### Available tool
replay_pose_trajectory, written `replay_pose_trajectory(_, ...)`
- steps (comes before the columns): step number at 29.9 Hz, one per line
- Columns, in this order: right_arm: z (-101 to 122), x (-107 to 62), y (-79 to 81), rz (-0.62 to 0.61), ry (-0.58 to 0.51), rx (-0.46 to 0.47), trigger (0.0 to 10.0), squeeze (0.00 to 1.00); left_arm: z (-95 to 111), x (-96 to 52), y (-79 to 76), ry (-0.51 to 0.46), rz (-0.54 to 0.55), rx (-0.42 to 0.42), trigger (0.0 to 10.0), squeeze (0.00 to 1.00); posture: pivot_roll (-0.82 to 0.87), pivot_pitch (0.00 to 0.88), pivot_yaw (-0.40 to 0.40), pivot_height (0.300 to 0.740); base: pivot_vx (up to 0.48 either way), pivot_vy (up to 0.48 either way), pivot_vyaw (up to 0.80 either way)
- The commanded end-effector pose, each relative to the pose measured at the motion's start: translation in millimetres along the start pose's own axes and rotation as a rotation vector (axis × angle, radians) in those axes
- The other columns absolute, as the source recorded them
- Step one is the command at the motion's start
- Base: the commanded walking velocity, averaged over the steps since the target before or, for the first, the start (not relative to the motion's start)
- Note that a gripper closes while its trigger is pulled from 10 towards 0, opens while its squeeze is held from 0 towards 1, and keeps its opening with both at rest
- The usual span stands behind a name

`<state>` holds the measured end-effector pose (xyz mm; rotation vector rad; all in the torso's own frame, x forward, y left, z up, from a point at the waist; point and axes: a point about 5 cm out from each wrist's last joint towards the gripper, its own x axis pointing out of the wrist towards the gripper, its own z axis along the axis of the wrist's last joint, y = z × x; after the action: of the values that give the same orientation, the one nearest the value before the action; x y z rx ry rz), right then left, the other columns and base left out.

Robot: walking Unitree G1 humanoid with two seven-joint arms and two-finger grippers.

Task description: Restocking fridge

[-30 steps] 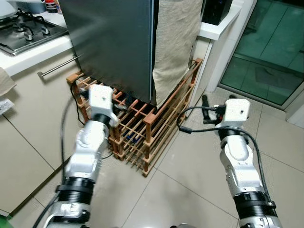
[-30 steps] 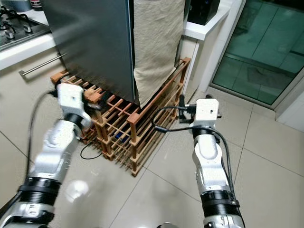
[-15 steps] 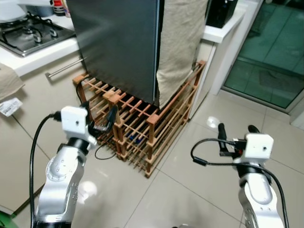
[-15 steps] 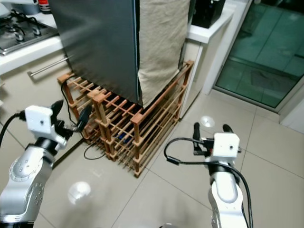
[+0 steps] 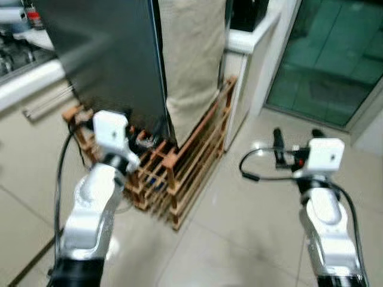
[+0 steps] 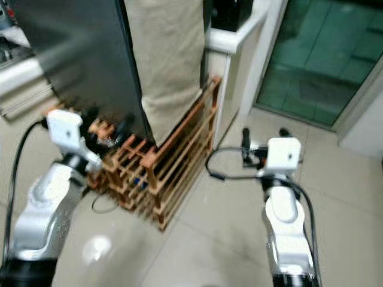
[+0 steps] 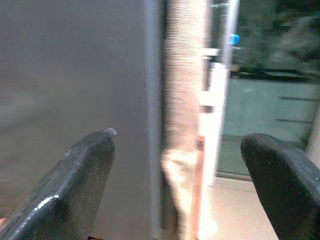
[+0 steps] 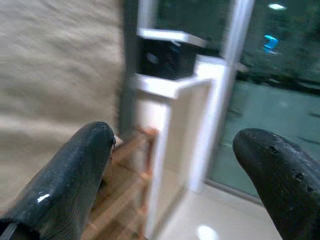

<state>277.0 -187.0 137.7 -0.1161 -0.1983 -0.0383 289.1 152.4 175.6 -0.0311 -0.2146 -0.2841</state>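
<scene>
The dark grey fridge stands shut on a wooden slatted rack, with a beige cloth hanging down its right side. My left gripper is open just in front of the fridge's lower edge, above the rack; in the left wrist view its fingers frame the grey door and the cloth. My right gripper is open and holds nothing, up in the air over the floor to the right of the rack. The head views are blurred.
A white counter with a black appliance stands right of the fridge. Glass sliding doors lie beyond it. A kitchen counter with a bar handle is at the left. Tiled floor spreads in front.
The whole picture has shifted and blurred, so the camera moved. My left gripper has risen from beside the rack toward the fridge's lower edge. My right gripper has risen a little.
</scene>
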Motion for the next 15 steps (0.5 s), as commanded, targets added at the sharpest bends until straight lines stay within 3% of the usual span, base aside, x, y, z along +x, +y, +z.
replay_pose_trajectory(1, 3.1, 2.8, 6.9, 0.033, -0.008, -0.007, 10.0, 0.06, -3.3, 1.4, 8.6, 0.018, 0.057, 0.004, 10.0, 0.00, -0.08, 0.001, 0.014, 0.740, 0.379, 0.000, 0.00)
replay_pose_trajectory(7, 3.7, 2.8, 10.6, 0.044, -0.005, 0.001, 10.0, 0.06, -3.6, 9.5, 20.4, 0.040, 0.164, -0.033, 10.0, 0.00, -0.09, 0.005, 0.011, 0.740, 0.000, 0.000, 0.00)
replay_pose_trajectory(13, 0.7, 1.0, 12.4, 0.051, 0.006, 0.007, 10.0, 0.06, 4.6, 20.8, 18.5, 0.015, 0.140, -0.062, 10.0, 0.00, -0.08, 0.008, 0.014, 0.740, 0.000, 0.000, 0.00)
replay_pose_trajectory(15, -0.3, 0.7, 14.4, 0.051, 0.008, 0.012, 10.0, 0.05, 3.1, 38.1, 7.3, 0.057, 0.078, -0.091, 10.0, 0.00, -0.09, 0.000, 0.025, 0.740, 0.000, 0.000, 0.00)
